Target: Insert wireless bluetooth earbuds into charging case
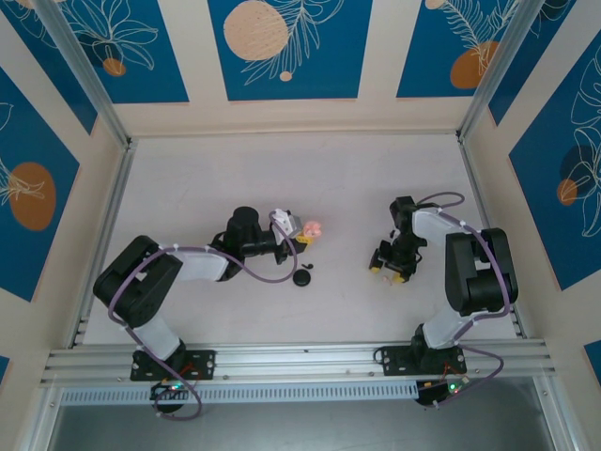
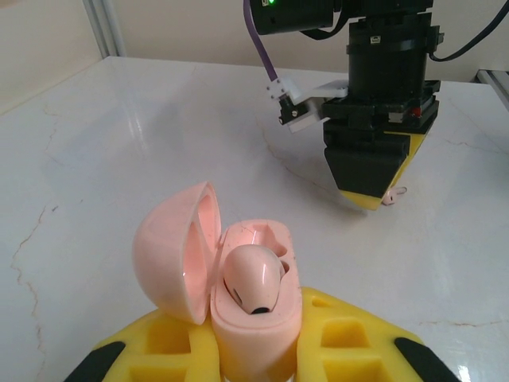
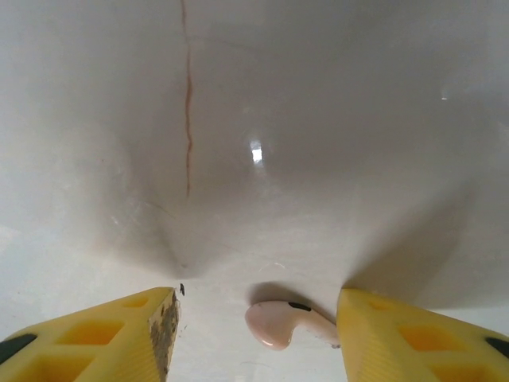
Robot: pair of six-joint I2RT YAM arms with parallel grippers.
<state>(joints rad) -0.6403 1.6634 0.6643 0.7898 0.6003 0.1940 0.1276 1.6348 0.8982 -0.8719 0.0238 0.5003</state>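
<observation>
Found the left hand (image 1: 299, 232) clamped on the pink charging case (image 2: 256, 342), lid (image 2: 171, 255) swung open to one side. Noted one pale pink earbud (image 2: 253, 278) seated in the nearer well; the well behind it apparently vacant.

Located a second pink earbud (image 3: 277, 325) lying flat on the bench (image 2: 119, 135), between the fingers of the right hand (image 3: 256, 306). Hand pointed straight down, jaws parted, gripping nothing. Stem close against one finger; contact not certain.

Judged light, hard-shelled and glossy, so liable to skid or flick out under a pinch. Best taken across the rounded body with a gentle closure, stem left free for seating.

Observed a small dark item (image 1: 302, 278) on the bench near the left hand; too small to identify.

Found no brand, label or writing legible anywhere.
</observation>
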